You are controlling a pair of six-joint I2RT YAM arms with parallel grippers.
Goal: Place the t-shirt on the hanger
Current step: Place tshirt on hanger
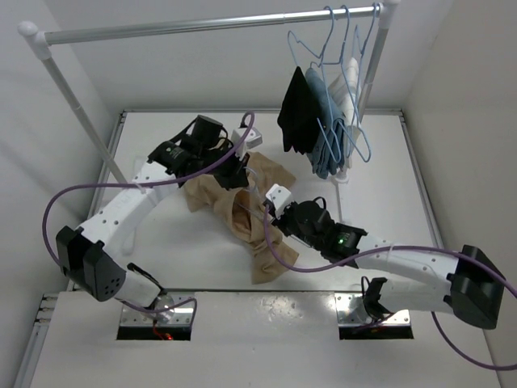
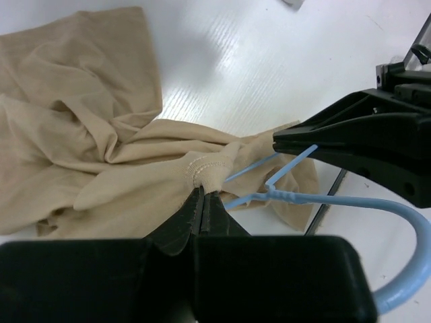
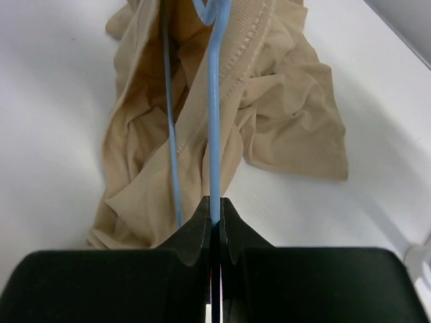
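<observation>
The tan t-shirt (image 1: 212,200) lies crumpled on the white table. My left gripper (image 1: 241,179) is shut on a stitched hem of the t-shirt (image 2: 101,134), pinched at its fingertips (image 2: 202,194). My right gripper (image 1: 271,212) is shut on the light-blue wire hanger (image 3: 213,121), one wire clamped between its jaws (image 3: 214,205). The hanger's wires run into the bunched t-shirt (image 3: 289,128). In the left wrist view the hanger (image 2: 303,197) sticks out of the cloth, with its hook curving right. The two grippers are close together over the shirt.
A white clothes rail (image 1: 202,24) spans the back, with a slanted post (image 1: 81,113) at left. Light-blue hangers with black (image 1: 297,113), blue (image 1: 327,121) and white garments hang at its right end. Purple cables loop from both arms.
</observation>
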